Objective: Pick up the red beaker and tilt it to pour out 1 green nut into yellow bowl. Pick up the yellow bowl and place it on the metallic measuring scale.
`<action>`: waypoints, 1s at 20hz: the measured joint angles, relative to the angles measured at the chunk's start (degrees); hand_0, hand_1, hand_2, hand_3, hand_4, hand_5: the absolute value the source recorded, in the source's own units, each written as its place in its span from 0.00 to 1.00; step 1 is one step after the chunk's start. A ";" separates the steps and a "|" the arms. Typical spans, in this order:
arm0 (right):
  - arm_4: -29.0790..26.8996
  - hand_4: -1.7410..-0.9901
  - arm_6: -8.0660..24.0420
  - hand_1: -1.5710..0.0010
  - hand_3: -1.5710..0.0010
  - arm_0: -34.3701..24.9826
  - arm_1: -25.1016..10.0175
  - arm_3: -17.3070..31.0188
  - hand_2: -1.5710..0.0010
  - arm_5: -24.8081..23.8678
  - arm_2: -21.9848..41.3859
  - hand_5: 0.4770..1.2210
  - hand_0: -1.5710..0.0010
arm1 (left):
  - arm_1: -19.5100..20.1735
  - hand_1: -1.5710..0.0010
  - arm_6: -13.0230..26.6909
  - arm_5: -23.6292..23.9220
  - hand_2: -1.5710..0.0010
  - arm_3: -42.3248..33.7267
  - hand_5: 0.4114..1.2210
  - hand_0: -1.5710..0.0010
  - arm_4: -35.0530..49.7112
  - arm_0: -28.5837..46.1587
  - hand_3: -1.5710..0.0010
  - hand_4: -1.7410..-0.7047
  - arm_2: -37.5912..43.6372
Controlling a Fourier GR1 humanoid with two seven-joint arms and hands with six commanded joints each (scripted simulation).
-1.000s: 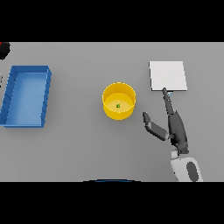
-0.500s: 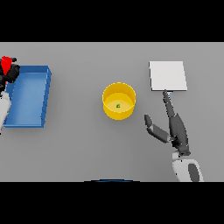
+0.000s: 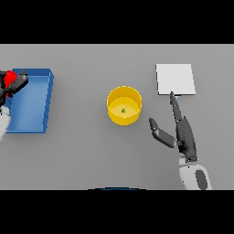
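Since a moment ago the small red beaker [image 3: 9, 77] has come further in from the left edge, carried in the robot's dark left hand [image 3: 15, 85], and it now sits over the upper left corner of the blue rectangular tray [image 3: 48, 98]. Dark fingers are curled round the beaker and hide much of it, so only a patch of red shows.

Out in the middle of the grey table [image 3: 82, 151] stands the round yellow bowl [image 3: 124, 105], upright and well apart from the tray. One small green nut [image 3: 123, 110] lies on its floor.

To the right of the bowl, the right hand [image 3: 183, 132] has barely shifted. It rests low over the table with its fingers straight and pointing away from the robot, thumb spread out toward the bowl, holding nothing. Its fingertips reach the near edge of the flat square metallic measuring scale [image 3: 175, 78], which lies at the table's far right, well apart from the bowl.
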 measured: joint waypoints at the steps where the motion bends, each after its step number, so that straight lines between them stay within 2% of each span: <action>1: -0.17 0.98 0.01 1.00 1.00 0.17 -0.08 0.41 1.00 -0.17 -0.35 0.21 1.00 | 0.11 0.49 0.91 -0.38 0.48 -0.79 0.35 0.39 -0.09 0.27 0.51 0.76 -0.39; 2: -0.21 0.98 0.65 1.00 1.00 0.01 -0.04 0.22 1.00 -0.08 -0.31 0.21 1.00 | 0.25 0.59 1.46 -0.78 0.58 -1.82 0.33 0.51 0.14 1.41 0.61 0.79 -0.65; 4: -0.18 0.97 0.31 1.00 1.00 0.53 0.14 -0.15 1.00 -0.10 -0.09 0.22 1.00 | 0.68 0.74 1.78 -2.76 0.73 -0.78 0.30 0.69 -0.35 1.18 0.75 0.85 -1.73; 6: 0.15 0.97 0.17 1.00 1.00 0.39 -0.14 -0.23 1.00 -0.04 0.02 0.22 1.00 | 0.76 0.83 0.52 -4.09 0.83 0.54 0.30 0.80 -1.27 0.61 0.84 0.89 -2.93; 8: 0.23 0.97 -0.48 1.00 1.00 1.09 -0.30 -1.08 1.00 0.30 0.39 0.22 1.00 | 0.94 0.89 -0.43 -4.68 0.89 1.40 0.30 0.87 -1.08 0.42 0.90 0.91 -2.81; 11: 1.34 0.96 1.87 1.00 1.00 0.47 -0.84 -0.88 1.00 0.02 0.38 0.22 1.00 | 0.60 0.95 -2.78 -4.02 0.94 2.06 0.30 0.93 -1.06 0.42 0.95 0.93 -2.56; 12: 2.67 0.97 3.82 1.00 1.00 0.03 -1.48 -1.07 1.00 0.28 0.89 0.25 1.00 | 0.62 0.96 -3.20 -3.42 0.96 1.41 0.30 0.95 -1.39 0.68 0.96 0.93 -2.66; 14: 2.69 0.96 3.16 1.00 1.00 -2.28 -4.19 -0.39 1.00 4.16 1.89 0.26 1.00 | 0.96 0.97 -3.61 -2.91 0.97 0.79 0.31 0.97 -1.71 0.56 0.97 0.95 -2.58; 15: 4.76 0.93 5.20 1.00 1.00 -4.92 -6.57 0.51 1.00 5.73 2.59 0.27 1.00 | 0.52 0.98 -3.29 -2.99 0.98 1.16 0.31 0.97 -1.57 0.08 0.98 0.96 -2.70; 16: 6.71 0.89 5.18 1.00 1.00 -7.03 -9.41 1.55 1.00 7.77 3.52 0.27 1.00 | 0.58 0.98 -3.62 -3.22 0.98 0.86 0.31 0.98 -1.36 -0.02 0.98 0.96 -2.67; 17: 8.45 0.86 6.58 1.00 1.00 -9.76 -11.72 2.04 1.00 9.84 4.46 0.27 1.00 | 0.22 0.99 -3.72 -3.11 0.99 0.80 0.31 0.98 -1.36 -0.28 0.99 0.96 -2.83; 20: 14.04 0.76 6.06 1.00 1.00 -15.82 -16.24 4.11 1.00 13.59 8.18 0.26 1.00 | 0.28 0.99 -4.26 -3.14 0.99 0.51 0.33 0.99 -1.33 -0.42 0.99 0.97 -2.94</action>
